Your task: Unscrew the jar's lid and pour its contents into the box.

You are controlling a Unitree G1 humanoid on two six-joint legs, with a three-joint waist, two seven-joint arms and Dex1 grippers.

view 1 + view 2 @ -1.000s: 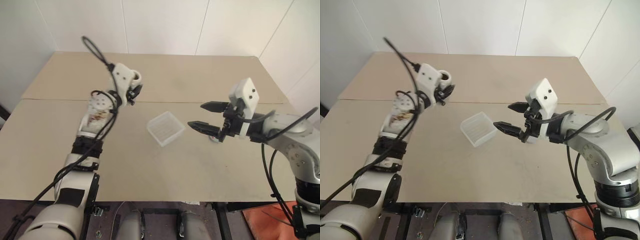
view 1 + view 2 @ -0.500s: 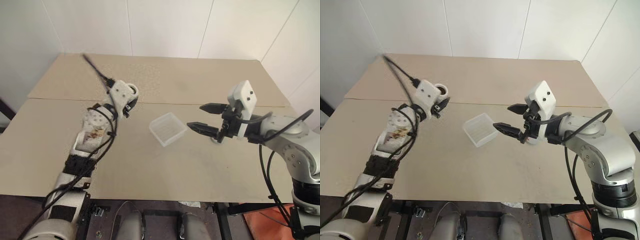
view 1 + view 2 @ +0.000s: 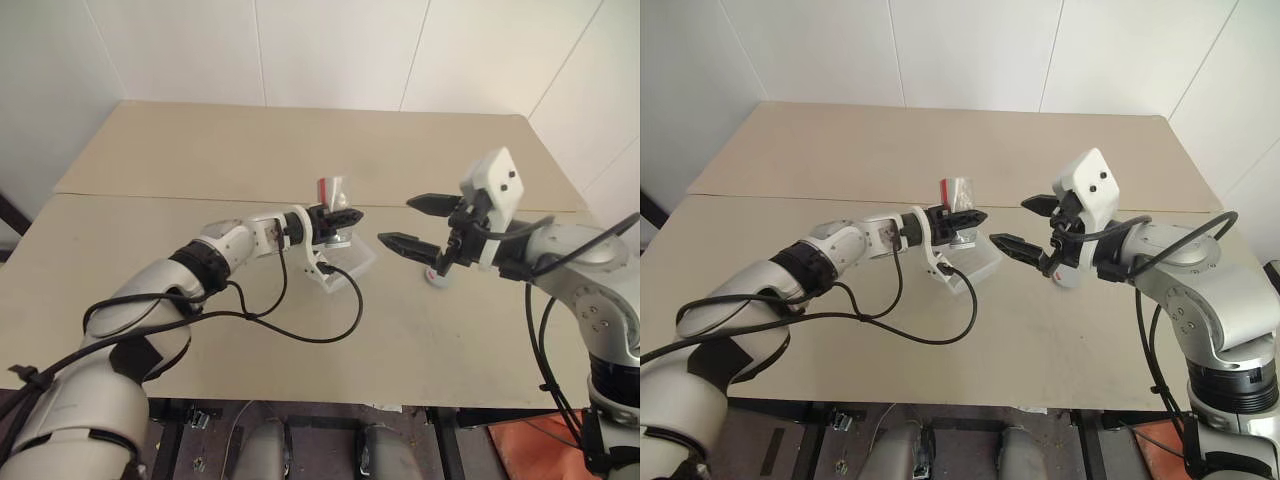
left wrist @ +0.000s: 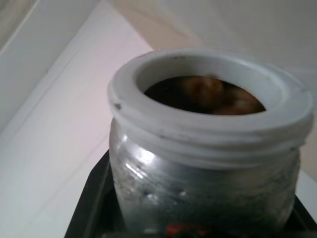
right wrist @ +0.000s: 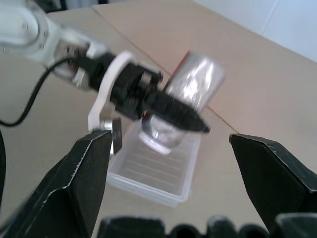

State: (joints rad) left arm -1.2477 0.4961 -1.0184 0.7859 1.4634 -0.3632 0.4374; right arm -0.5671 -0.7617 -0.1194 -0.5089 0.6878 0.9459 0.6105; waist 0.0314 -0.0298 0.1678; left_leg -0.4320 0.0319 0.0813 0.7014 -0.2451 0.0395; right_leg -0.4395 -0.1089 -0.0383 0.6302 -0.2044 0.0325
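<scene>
Left eye view: left gripper (image 3: 340, 216) clamps open jar (image 3: 331, 192), tipped mouth-down over box (image 3: 352, 262) near table (image 3: 150, 150) middle.
Right gripper (image 3: 410, 222) jaws wide, empty, just beside the box; lid (image 3: 436, 277) lies under it. Risk: jar mouth off-centre, contents spill past low walls; right fingers could nudge the box.

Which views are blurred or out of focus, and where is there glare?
Right wrist view: the left gripper and the tilted jar are smeared, the box softer; own fingers sharp enough. Left wrist view: the jar's rim is fairly clear, background washed out. Eye views: sharp, even light, soft shadows on the table.
</scene>
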